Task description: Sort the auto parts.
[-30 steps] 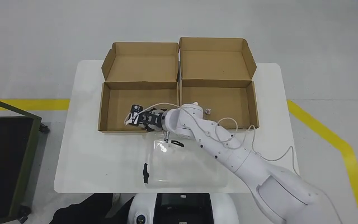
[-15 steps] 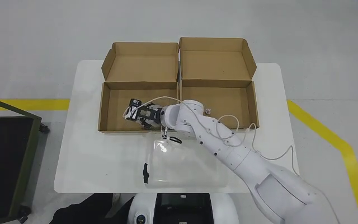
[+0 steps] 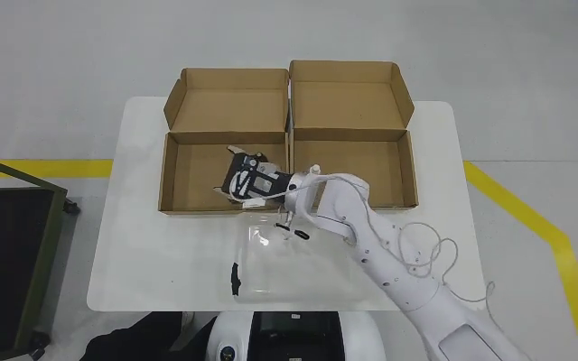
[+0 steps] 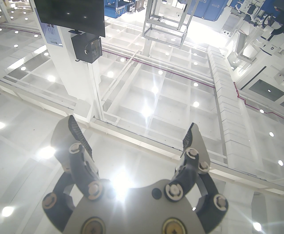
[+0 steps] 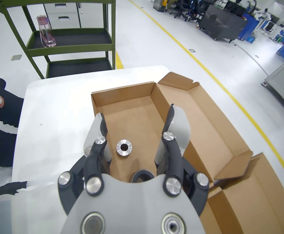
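Checking in from the remote desk. The right gripper (image 5: pixel 137 115) is hanging over the open cardboard box (image 3: pixel 185 176) with its jaws spread wide and nothing in them. Straight down between the jaws, a silver bushing (image 5: pixel 124 148) with a hole through its middle sits flat on the box floor. Back toward the palm there's a dark ring (image 5: pixel 142 175), half hidden under the gripper body, so I can't say much about it. From the top view the same gripper (image 3: pixel 230 171) is inside the box outline, a bit nearer the shared wall than the far end. The second cardboard box (image 3: pixel 379 162) is butted right up against the first, off to one side of the jaws, and both have their lids folded back. Both boxes sit on a white table (image 3: pixel 135 226). Beside the wrist lies a clear plastic tray (image 3: pixel 271 262) with a small black piece (image 3: pixel 235 277) at its edge. The left gripper (image 4: pixel 131 124) is aimed up at the ceiling, jaws also wide and holding nothing. Past its fingertips it's all white gridded panels, spot lights and a dark screen (image 4: pixel 71 13). Room-wise, beyond the right fingertips there's grey floor, a yellow line (image 5: pixel 199 64) and a green shelf cart (image 5: pixel 68 37) with a pink bottle (image 5: pixel 47 33) on it.
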`<control>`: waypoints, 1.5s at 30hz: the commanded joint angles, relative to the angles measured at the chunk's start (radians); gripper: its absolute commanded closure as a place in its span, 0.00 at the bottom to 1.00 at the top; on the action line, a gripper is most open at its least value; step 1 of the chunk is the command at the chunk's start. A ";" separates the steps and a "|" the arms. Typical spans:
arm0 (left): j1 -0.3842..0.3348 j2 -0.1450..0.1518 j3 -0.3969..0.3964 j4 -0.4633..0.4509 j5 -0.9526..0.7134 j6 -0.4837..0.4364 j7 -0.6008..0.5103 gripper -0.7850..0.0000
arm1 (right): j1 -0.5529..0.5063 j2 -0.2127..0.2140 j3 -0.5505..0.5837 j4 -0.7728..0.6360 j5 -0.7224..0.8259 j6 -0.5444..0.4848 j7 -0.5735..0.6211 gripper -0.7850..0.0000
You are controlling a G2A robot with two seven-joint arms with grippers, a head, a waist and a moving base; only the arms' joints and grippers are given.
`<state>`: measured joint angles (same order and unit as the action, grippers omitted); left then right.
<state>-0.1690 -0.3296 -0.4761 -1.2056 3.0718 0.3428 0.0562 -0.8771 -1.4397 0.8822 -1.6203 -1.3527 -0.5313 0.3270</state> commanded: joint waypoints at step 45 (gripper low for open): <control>0.000 0.000 0.000 0.000 0.000 0.000 0.000 0.00 | -0.925 0.147 0.839 -0.395 -0.090 0.144 -0.549 0.00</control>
<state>-0.1690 -0.3296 -0.4761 -1.2056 3.0718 0.3428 0.0562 -1.7992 -1.2935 1.7184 -2.0138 -1.4438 -0.3860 -0.2212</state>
